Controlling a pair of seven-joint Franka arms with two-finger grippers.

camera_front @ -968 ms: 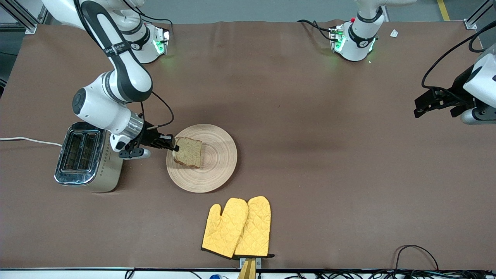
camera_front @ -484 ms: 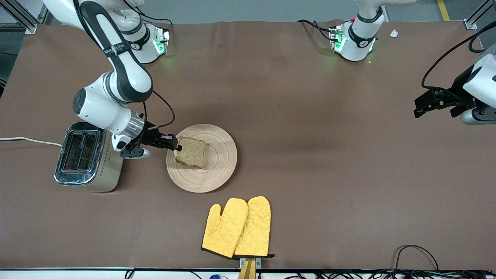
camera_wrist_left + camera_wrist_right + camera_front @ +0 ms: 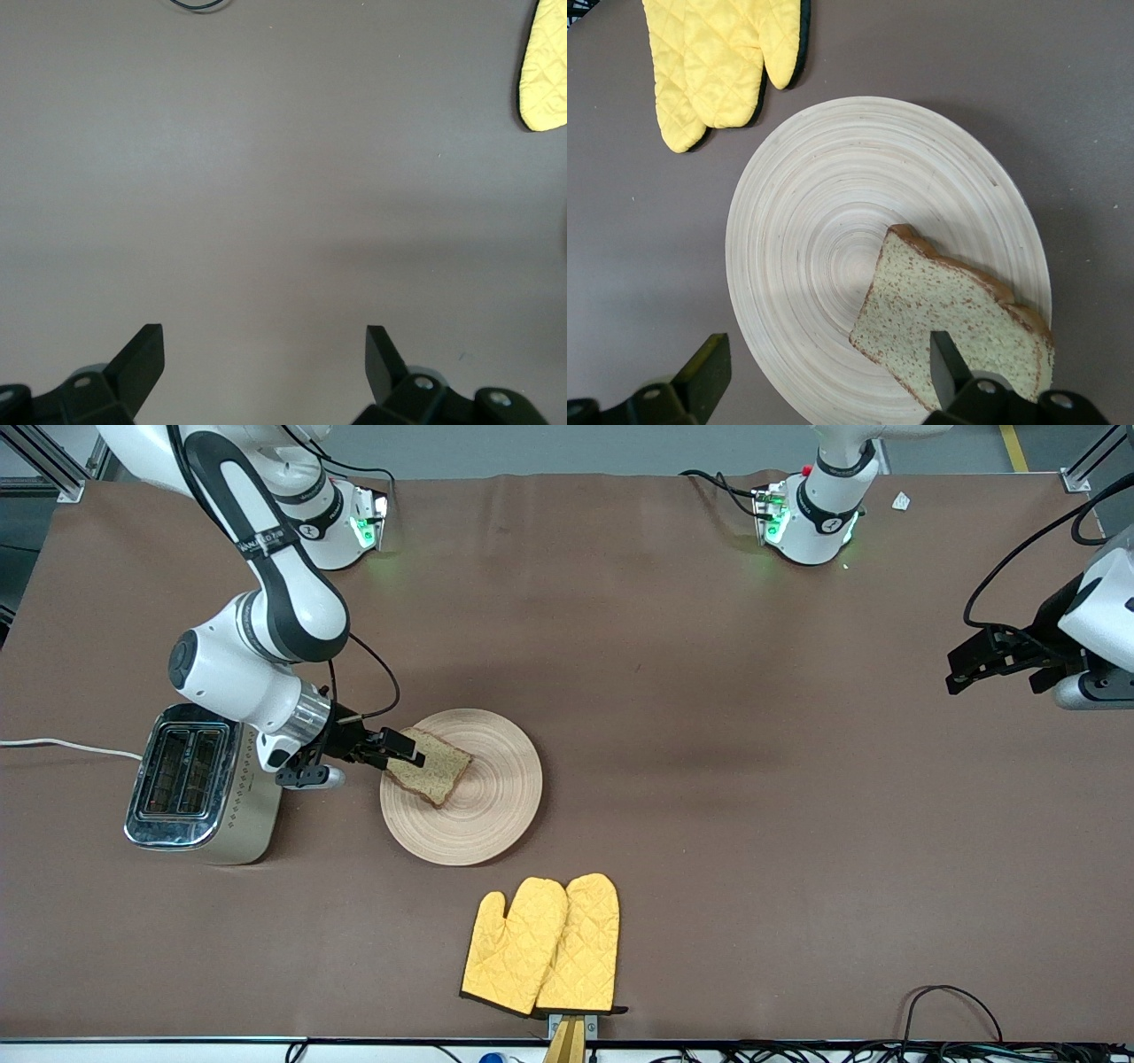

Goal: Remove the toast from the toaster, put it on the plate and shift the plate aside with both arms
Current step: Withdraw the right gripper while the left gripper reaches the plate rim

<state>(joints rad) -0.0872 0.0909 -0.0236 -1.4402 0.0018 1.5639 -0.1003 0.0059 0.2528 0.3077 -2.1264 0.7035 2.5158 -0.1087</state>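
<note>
Toaster (image 3: 199, 784): stands just beside the right gripper's wrist, slots empty; a careless withdrawal could knock it.

Right gripper (image 3: 403, 750): fingers spread wide, holding nothing, well above the plate's rim at the toaster side.

Toast (image 3: 430, 773): lies on the plate directly under and ahead of those fingers; one finger overlaps its edge.

Plate (image 3: 496, 797): light wood, likely to slide unevenly if pushed by one arm only.

Oven mitts (image 3: 542, 945): near the plate, a possible snag.

Left gripper (image 3: 997, 657): waits, fingers apart, empty, well apart from the plate.
</note>
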